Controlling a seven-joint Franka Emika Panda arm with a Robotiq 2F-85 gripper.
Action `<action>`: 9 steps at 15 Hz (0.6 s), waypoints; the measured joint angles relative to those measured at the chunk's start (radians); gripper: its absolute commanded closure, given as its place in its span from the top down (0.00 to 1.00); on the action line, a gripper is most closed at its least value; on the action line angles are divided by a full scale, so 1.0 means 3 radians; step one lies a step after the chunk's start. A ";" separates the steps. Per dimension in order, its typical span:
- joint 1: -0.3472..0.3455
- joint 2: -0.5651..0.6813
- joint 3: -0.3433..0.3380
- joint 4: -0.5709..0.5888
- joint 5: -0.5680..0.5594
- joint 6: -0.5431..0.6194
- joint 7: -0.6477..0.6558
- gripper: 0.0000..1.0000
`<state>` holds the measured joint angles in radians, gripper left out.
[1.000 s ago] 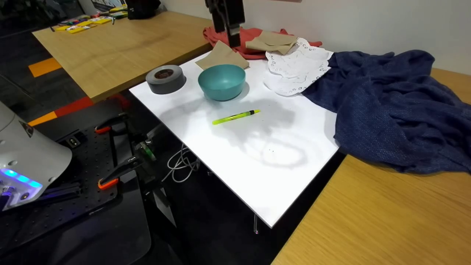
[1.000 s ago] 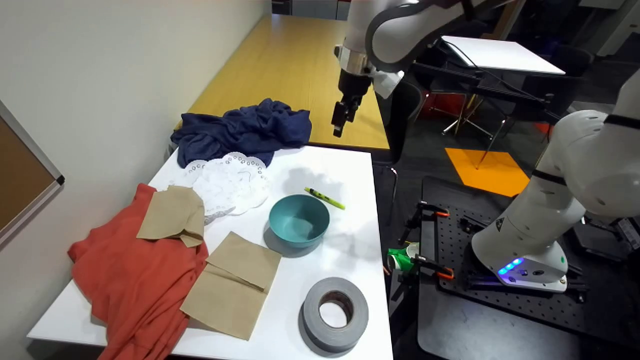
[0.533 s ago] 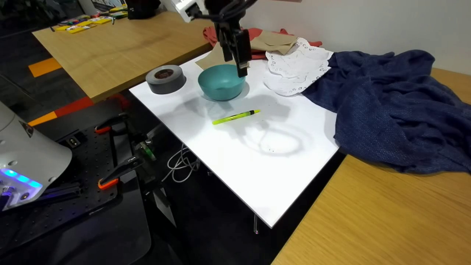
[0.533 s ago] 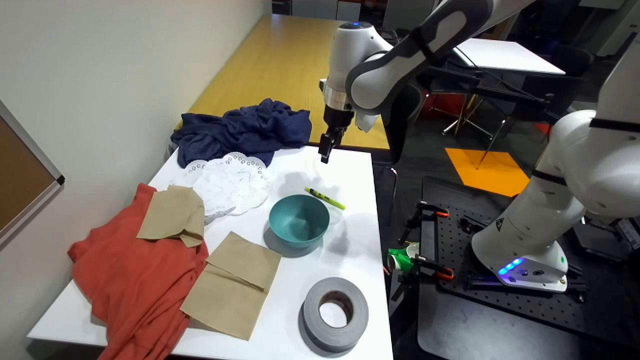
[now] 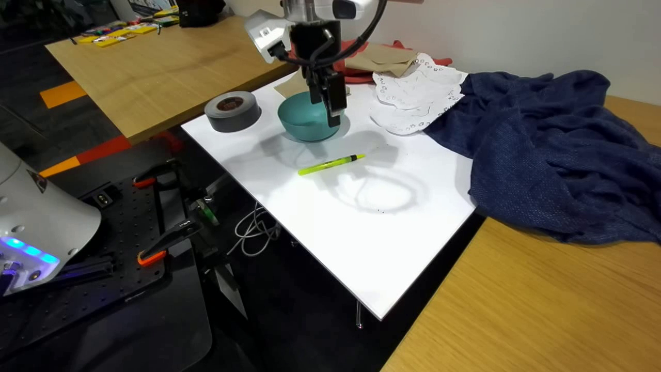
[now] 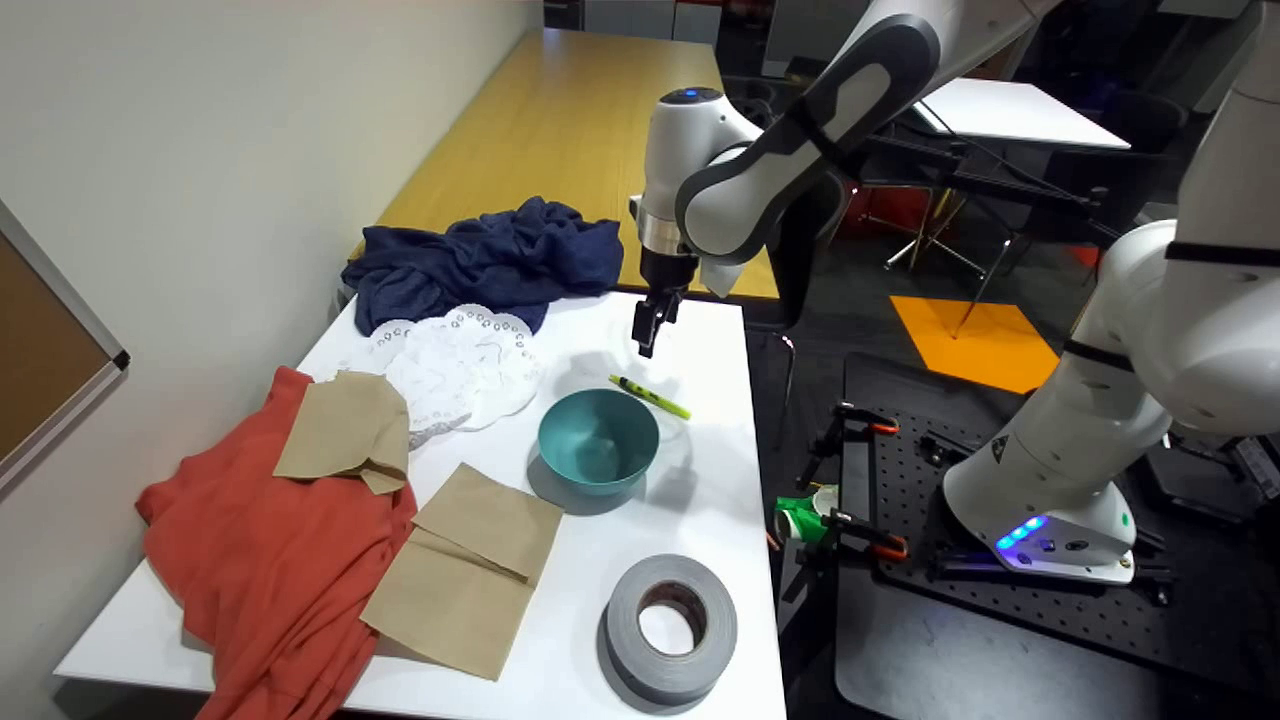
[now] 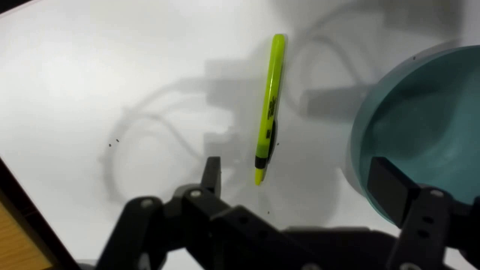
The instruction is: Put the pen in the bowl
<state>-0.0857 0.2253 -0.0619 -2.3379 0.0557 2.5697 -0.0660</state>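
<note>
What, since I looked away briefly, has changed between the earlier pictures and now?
The fingers came down, closer to the yellow-green highlighter; they stand open, with nothing taken hold of or let go. The highlighter, teal bowl and duct tape roll stayed where they were.

Yellow-green pen (image 7: 269,108) near teal bowl (image 6: 598,442).

The wrist view is looking down past the hand (image 7: 296,168) onto the table (image 7: 123,75), closest of all. In an exterior view the camera is facing the wall (image 5: 516,36) from above, the robot base (image 5: 46,217) showing left of the hand. In an exterior view the camera is looking down, the grey tape roll (image 6: 625,625) lying nearer than the hand, the robot base standing right of it. All three are sharing the yellow-green highlighter (image 7: 270,97) and teal bowl (image 7: 420,123).
</note>
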 measured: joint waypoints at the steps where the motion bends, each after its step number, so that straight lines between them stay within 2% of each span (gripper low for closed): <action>1: 0.0000 0.0000 0.0000 0.0003 0.0001 0.0000 0.0000 1.00; 5: 0.0000 0.0023 -0.0001 0.0004 -0.0004 0.0015 -0.0001 1.00; 9: 0.0000 0.0213 -0.0001 0.0005 -0.0004 0.0217 0.0000 1.00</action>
<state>-0.0857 0.2891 -0.0622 -2.3364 0.0546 2.6349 -0.0660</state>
